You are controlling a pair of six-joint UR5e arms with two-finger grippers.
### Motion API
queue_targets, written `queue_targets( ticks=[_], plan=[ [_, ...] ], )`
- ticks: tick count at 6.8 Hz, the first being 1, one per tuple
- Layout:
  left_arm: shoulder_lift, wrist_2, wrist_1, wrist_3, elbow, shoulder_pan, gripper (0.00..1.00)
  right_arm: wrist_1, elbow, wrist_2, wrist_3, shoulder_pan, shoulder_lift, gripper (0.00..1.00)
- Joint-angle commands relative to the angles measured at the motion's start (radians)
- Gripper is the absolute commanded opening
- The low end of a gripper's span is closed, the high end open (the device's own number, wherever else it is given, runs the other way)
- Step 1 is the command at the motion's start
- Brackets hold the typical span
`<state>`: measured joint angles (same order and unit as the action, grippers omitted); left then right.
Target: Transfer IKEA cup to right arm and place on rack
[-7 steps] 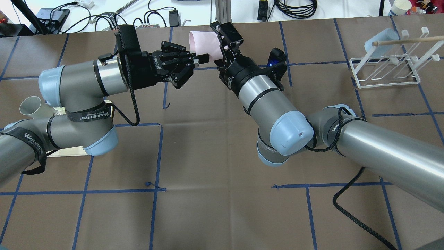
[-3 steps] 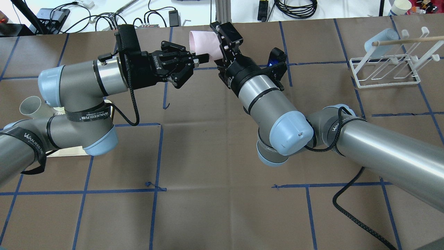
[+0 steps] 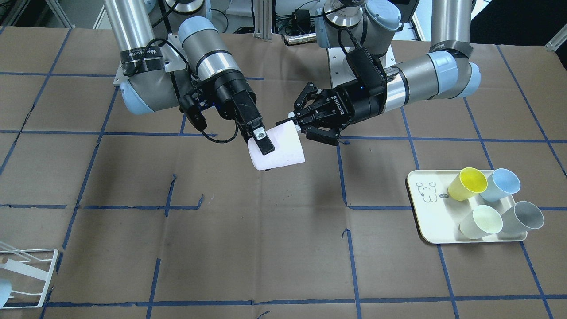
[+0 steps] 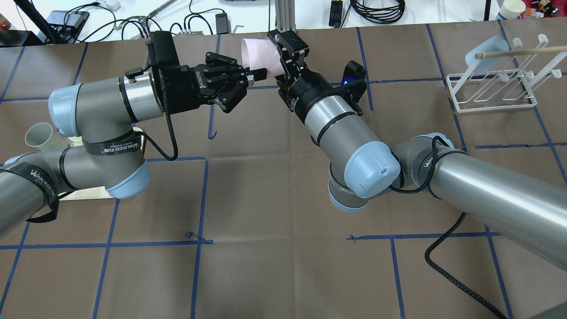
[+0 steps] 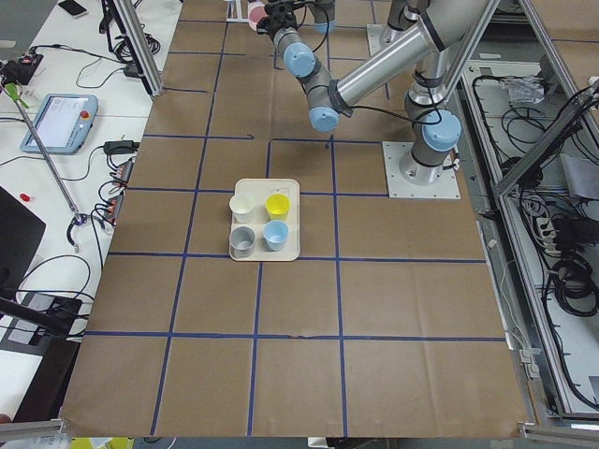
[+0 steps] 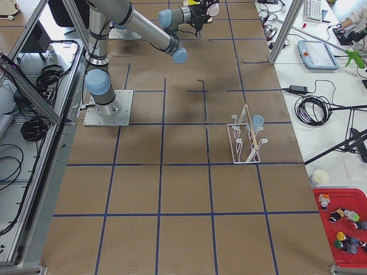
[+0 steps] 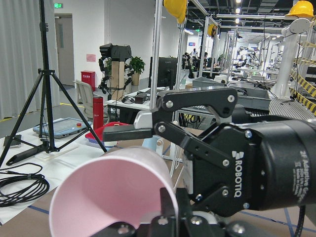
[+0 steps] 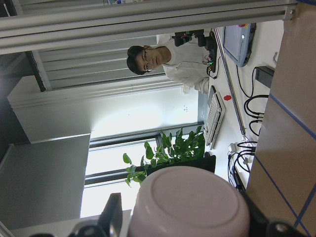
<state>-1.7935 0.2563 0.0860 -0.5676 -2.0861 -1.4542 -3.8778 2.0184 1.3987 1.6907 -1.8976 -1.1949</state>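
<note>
Holding 1 pink cup (image 3: 283, 150) in the air between 2 arms, above the table (image 3: 266, 248).
Both arms reach inward; the left gripper (image 3: 290, 124) pinches the rim, and the right gripper (image 4: 287, 46) is closing around the cup's sides near its base.

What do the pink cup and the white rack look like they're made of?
The cup is probably matte plastic: opaque, evenly pale pink, with a thin smooth wall and no glare. The rack is likely white-coated metal wire: thin straight rods with a uniform white finish.
</note>
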Motion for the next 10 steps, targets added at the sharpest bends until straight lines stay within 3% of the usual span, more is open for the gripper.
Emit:
queue_targets(
  ticks=[1, 2, 3, 4, 10],
  plan=[
    [0.002, 0.001, 0.000, 0.000, 0.000, 0.000, 0.06, 0.000, 0.000, -0.001, 0.001, 0.000, 0.000, 0.68],
    [0.003, 0.001, 0.000, 0.002, 0.000, 0.000, 0.12, 0.000, 0.000, -0.004, 0.001, 0.000, 0.000, 0.66],
    [0.002, 0.047, 0.003, 0.003, -0.002, 0.000, 0.84, 0.000, 0.000, -0.006, 0.003, 0.000, 0.000, 0.66],
    [0.003, 0.055, 0.006, 0.012, -0.002, -0.002, 0.97, 0.000, 0.000, -0.007, 0.003, 0.000, 0.000, 0.65],
    [0.039, 0.083, -0.061, 0.069, 0.024, 0.058, 1.00, -0.002, -0.003, -0.013, -0.003, 0.047, 0.000, 0.64]
  ],
)
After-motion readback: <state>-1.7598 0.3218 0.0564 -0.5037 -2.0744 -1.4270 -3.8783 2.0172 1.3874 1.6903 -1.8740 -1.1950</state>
